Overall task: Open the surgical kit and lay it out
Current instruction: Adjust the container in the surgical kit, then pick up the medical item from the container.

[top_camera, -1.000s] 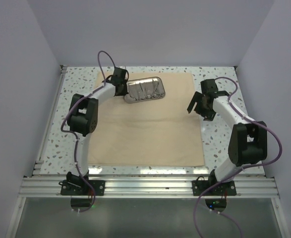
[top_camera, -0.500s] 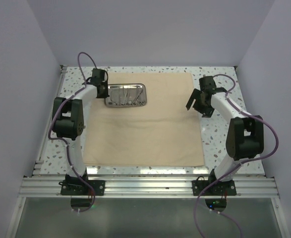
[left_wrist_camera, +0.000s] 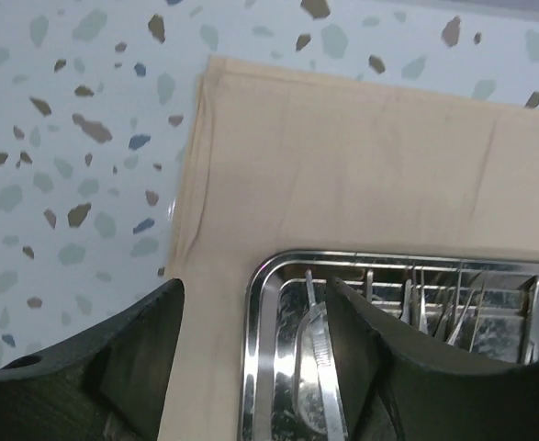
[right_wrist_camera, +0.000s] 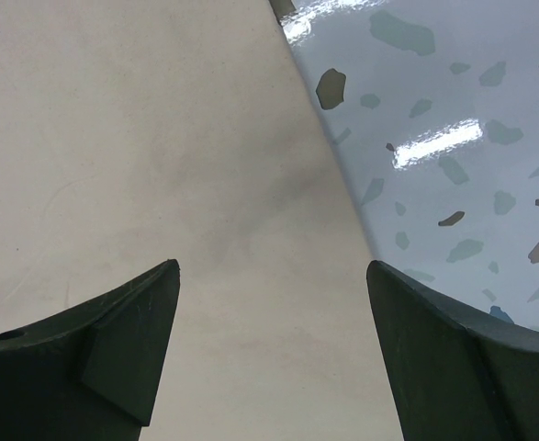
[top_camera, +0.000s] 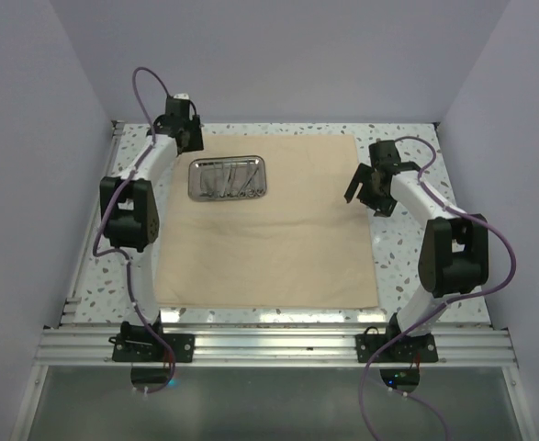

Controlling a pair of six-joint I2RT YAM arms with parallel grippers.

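The beige cloth (top_camera: 269, 239) of the surgical kit lies spread flat on the table. Its steel tray (top_camera: 193, 195) sits on the cloth's far-left part, with several thin silver instruments (top_camera: 228, 179) inside. My left gripper (top_camera: 185, 136) hovers open just beyond the tray's far-left corner. In the left wrist view the left gripper (left_wrist_camera: 253, 285) straddles the tray's end rim (left_wrist_camera: 255, 367) without gripping it, and tweezers (left_wrist_camera: 320, 358) lie beside the right finger. My right gripper (top_camera: 361, 193) hangs open and empty over the cloth's right edge; the right wrist view of the gripper (right_wrist_camera: 271, 266) shows only cloth (right_wrist_camera: 159, 138) between the fingers.
Speckled tabletop (top_camera: 407, 248) shows round the cloth, widest on the right. An aluminium rail (top_camera: 269, 344) carries both arm bases at the near edge, and a second rail (top_camera: 95, 220) runs along the left side. White walls close in left, right and back.
My left gripper carried the tray leftward across the far part of the cloth, then let go, opened and drew back toward the far-left corner. The right arm hardly moved.
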